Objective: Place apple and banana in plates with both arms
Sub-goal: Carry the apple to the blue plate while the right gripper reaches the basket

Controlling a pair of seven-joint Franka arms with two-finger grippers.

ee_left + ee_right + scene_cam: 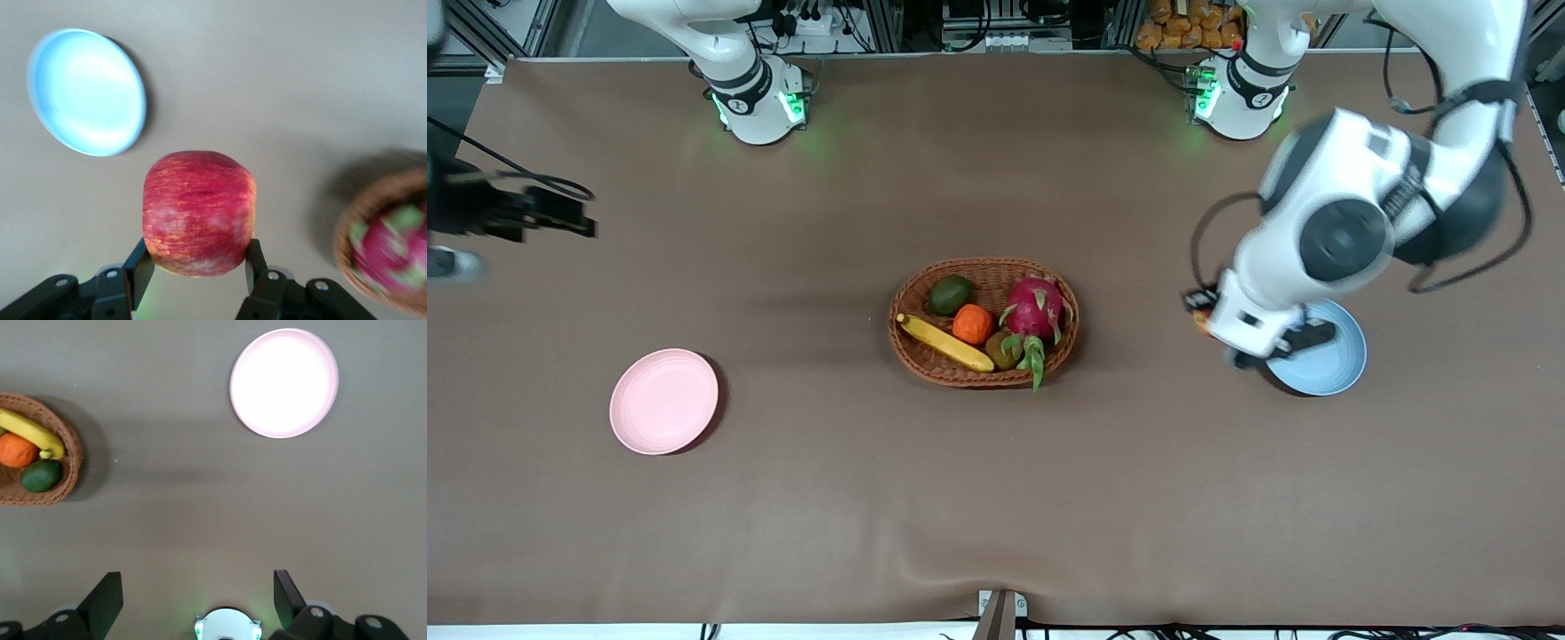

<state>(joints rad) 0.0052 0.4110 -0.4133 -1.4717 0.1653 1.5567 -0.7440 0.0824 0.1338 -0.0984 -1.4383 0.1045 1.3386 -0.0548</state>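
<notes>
Toward the left arm's end of the counter (pixel 996 498), you have the left gripper (pixel 197 263) up in the air with its fingers (pixel 139 270) clamped on the apple (pixel 199 212), red with yellowish streaks. From the front camera it hangs over the edge of the light blue plate (pixel 1334 360), and only a sliver of the fruit shows past the wrist. That plate sits well short of the counter's edges.

Your right gripper (pixel 197 603) waits high over the right arm's end, close to that edge of the counter, its fingers (pixel 105 600) spread wide with nothing between them. The pale pink plate (pixel 663 401) lies bare toward that same end, nearer the front camera than the gripper's spot.

Midway along the counter stands the brown wicker basket (pixel 925 289). You can see the banana (pixel 945 342) lying in it on the side toward the right arm, touching the orange fruit (pixel 972 324), with a dark green avocado (pixel 951 294) and the pink dragon fruit (pixel 1035 311) alongside.
</notes>
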